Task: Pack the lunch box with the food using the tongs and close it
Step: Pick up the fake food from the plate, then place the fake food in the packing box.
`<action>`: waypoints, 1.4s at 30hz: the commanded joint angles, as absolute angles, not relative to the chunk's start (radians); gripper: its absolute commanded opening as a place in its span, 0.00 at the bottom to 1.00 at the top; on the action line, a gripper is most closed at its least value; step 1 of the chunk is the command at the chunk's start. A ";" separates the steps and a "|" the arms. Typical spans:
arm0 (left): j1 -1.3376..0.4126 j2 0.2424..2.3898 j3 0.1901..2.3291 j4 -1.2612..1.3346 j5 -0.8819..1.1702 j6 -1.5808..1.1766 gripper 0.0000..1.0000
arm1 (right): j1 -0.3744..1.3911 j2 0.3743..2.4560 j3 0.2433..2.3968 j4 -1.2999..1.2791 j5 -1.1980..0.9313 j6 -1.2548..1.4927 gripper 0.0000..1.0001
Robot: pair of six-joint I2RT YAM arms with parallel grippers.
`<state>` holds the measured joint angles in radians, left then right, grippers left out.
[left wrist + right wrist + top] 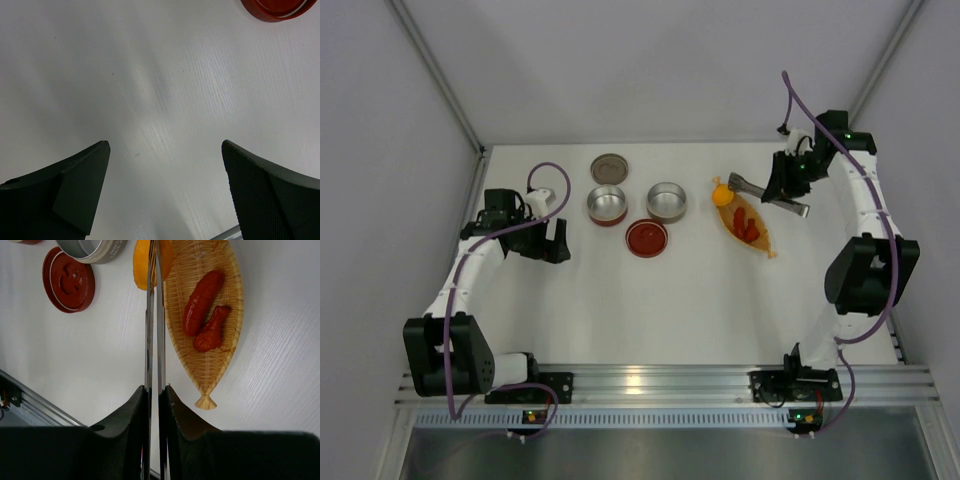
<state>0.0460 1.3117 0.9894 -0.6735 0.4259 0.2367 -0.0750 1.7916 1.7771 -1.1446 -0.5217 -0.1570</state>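
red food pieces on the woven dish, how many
2. The longer red piece lies along the middle of the woven dish; the shorter red piece touches it, nearer the dish's tail. None seems hidden.

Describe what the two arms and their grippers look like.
The left arm and right arm share white links and black joint housings, each trailed by a purple cable. The left gripper and right gripper are black, with broad wedge-shaped fingers; the left ones have finely dotted inner pads.
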 commanded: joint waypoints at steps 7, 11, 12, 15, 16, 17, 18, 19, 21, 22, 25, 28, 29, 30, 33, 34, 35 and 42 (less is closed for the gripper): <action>0.044 1.322 1.035 -0.658 0.446 0.226 0.98 | -0.061 1.735 1.874 -1.121 -0.698 -0.183 0.00; 0.046 1.327 1.043 -0.658 0.466 0.213 0.98 | -0.009 1.744 1.904 -1.077 -0.750 -0.158 0.00; 0.048 1.328 1.046 -0.660 0.472 0.207 0.98 | -0.008 1.749 1.907 -1.063 -0.764 -0.150 0.00; 0.061 1.325 1.049 -0.643 0.523 0.189 0.98 | 0.087 1.782 1.939 -1.003 -0.776 -0.115 0.00; 0.072 1.324 1.055 -0.641 0.535 0.184 0.98 | 0.122 1.798 1.968 -0.976 -0.782 -0.106 0.00; 0.075 1.324 1.060 -0.643 0.544 0.180 0.98 | 0.139 1.813 1.985 -0.965 -0.787 -0.086 0.00; 0.077 1.327 1.066 -0.644 0.548 0.175 0.98 | 0.156 1.850 2.002 -0.954 -0.790 -0.077 0.00; 0.080 1.328 1.072 -0.647 0.549 0.173 0.98 | 0.191 1.871 2.037 -0.947 -0.796 -0.071 0.00; 0.086 1.328 1.089 -0.652 0.548 0.172 0.98 | 0.239 1.923 2.071 -0.925 -0.798 -0.057 0.00; 0.089 1.325 1.094 -0.652 0.548 0.173 0.98 | 0.254 1.934 2.085 -0.910 -0.801 -0.051 0.00; 0.104 1.307 1.101 -0.631 0.535 0.163 0.98 | 0.307 1.963 2.095 -0.819 -0.782 -0.014 0.00; 0.106 1.307 1.111 -0.629 0.531 0.156 0.98 | 0.350 2.023 2.146 -0.815 -0.758 -0.012 0.00; 0.106 1.310 1.114 -0.629 0.531 0.153 0.98 | 0.357 2.035 2.149 -0.813 -0.758 -0.009 0.00; 0.106 1.312 1.118 -0.630 0.529 0.153 0.98 | 0.365 2.052 2.149 -0.804 -0.755 -0.008 0.00; 0.106 1.321 1.118 -0.627 0.532 0.153 0.98 | 0.402 2.077 2.143 -0.784 -0.730 -0.009 0.00; 0.106 1.327 1.118 -0.626 0.534 0.153 0.98 | 0.408 2.083 2.138 -0.776 -0.724 -0.011 0.00; 0.106 1.328 1.118 -0.624 0.535 0.152 0.98 | 0.416 2.086 2.135 -0.770 -0.719 -0.012 0.00; 0.106 1.348 1.109 -0.618 0.540 0.156 0.98 | 0.448 2.169 2.147 -0.721 -0.664 -0.009 0.00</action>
<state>0.0998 1.3403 1.0809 -0.6628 0.5129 0.1581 0.4240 2.1391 2.0953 -0.8139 -0.6849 -0.0147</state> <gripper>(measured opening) 0.983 0.188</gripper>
